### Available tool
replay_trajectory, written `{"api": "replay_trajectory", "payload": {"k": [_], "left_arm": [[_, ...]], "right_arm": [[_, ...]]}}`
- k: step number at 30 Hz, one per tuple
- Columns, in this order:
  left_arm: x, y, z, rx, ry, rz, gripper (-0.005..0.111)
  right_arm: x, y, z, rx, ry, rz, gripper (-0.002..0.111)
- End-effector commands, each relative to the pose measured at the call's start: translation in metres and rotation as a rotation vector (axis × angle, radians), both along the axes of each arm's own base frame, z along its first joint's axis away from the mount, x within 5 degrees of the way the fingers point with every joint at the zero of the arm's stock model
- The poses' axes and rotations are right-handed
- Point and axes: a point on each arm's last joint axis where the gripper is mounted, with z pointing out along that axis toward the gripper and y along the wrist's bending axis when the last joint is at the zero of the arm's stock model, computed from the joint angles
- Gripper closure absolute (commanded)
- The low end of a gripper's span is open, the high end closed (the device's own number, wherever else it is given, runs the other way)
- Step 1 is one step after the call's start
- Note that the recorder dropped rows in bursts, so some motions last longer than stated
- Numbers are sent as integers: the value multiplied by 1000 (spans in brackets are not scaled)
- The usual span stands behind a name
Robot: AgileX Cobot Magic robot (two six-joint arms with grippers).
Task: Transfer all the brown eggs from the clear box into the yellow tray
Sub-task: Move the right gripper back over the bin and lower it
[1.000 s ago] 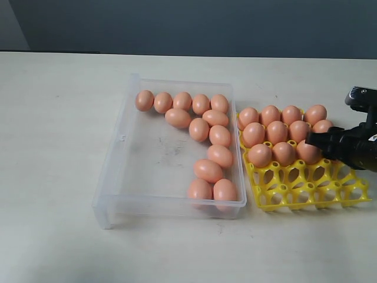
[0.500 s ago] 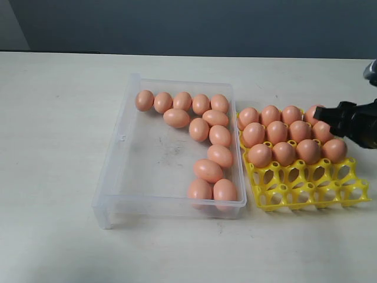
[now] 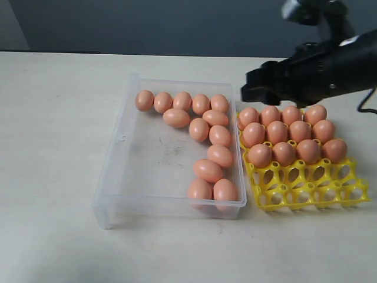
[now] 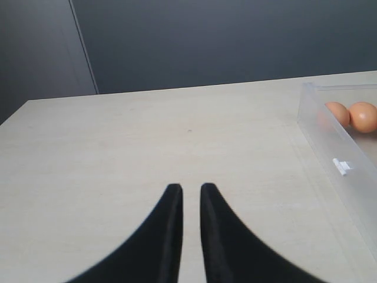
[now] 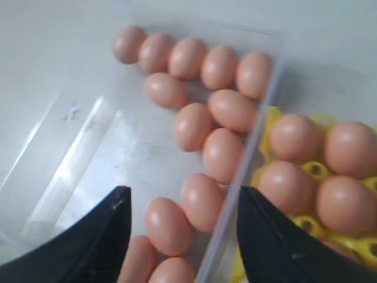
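Note:
Over a dozen brown eggs [image 3: 199, 129] lie in the clear box [image 3: 118, 154], along its far wall and right side. About a dozen more eggs [image 3: 284, 152] fill the far three rows of the yellow tray [image 3: 306, 186] to the box's right. My right gripper [image 3: 252, 88] hovers open and empty above the box's far right corner. In the right wrist view it [image 5: 184, 197] spans eggs [image 5: 203, 200], the box wall [image 5: 222, 217] and tray eggs [image 5: 344, 203]. My left gripper [image 4: 191, 188] is slightly open over bare table beside the box [image 4: 336, 141], with nothing in it.
The box and tray sit side by side on a pale table [image 3: 59, 118]. The tray's near two rows of cups are bare. A dark wall stands behind the table. The right arm [image 3: 330, 68] crosses above the tray's far edge.
The right gripper left an egg at the right end of the tray's third row. It then rose and swung left to the box's far right corner. The left gripper shows no change.

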Motion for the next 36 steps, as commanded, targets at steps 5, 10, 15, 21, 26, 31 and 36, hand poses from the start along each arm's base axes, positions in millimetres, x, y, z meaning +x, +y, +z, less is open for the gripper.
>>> {"api": "replay_trajectory", "payload": {"k": [5,10,15,21,26,31,36], "left_arm": [[0,0,-1,-2,-6,-3,95],[0,0,-1,-2,-6,-3,95],[0,0,-1,-2,-6,-3,95],[0,0,-1,-2,-6,-3,95],[0,0,-1,-2,-6,-3,95],[0,0,-1,-2,-6,-3,95],[0,0,-1,-2,-6,-3,95]], "right_arm": [[31,55,-45,-175,71,277,55],[44,74,-64,-214,162,395,55],[43,90,-74,-318,203,532,55],[32,103,-101,-415,265,638,68],[35,106,-113,-424,273,618,67],[37,105,-136,-469,318,638,60],[40,108,-138,-447,293,608,60]]}}
